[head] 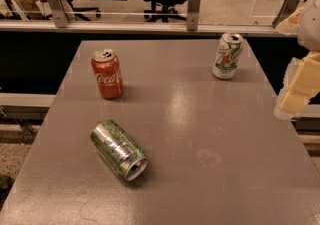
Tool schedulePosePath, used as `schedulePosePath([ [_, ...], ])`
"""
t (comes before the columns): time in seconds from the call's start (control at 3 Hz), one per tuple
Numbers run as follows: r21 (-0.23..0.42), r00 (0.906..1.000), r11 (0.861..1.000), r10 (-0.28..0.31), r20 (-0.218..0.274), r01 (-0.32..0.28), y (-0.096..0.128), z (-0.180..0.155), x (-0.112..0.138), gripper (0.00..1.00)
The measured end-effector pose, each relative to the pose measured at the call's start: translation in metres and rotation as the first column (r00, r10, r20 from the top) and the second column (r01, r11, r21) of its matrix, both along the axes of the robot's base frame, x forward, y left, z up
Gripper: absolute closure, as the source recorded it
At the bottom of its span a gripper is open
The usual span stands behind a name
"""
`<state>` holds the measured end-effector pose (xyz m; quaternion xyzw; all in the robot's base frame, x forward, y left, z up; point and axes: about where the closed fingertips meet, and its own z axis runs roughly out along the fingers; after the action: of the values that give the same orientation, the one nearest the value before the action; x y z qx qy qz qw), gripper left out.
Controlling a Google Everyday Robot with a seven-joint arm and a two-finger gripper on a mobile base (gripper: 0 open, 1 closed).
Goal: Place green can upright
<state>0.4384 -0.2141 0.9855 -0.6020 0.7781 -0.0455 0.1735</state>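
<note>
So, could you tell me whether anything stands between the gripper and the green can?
Nothing visible: only bare table lies between the gripper at the right edge and the green can lying on its side.

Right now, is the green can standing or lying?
Lying: the green can rests lengthwise on the table, top facing sideways. The gripper hangs at the right edge.

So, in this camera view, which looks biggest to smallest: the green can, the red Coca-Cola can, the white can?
1. green can, lying nearest the camera, which may flatter it.
2. red Coca-Cola can and white can, both upright: too alike to rank.
The gripper hangs at the right edge, touching none.
</note>
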Motion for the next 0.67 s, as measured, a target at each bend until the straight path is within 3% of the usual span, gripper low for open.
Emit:
schedulePosePath([
  [0.33, 0.0, 1.0, 1.0, 0.0, 0.0, 0.0, 0.0, 0.0, 0.0, 0.0],
  [0.67, 0.009, 0.9971, 0.997, 0.075, 0.01, -0.075, 0.018, 0.007, 0.012, 0.0],
])
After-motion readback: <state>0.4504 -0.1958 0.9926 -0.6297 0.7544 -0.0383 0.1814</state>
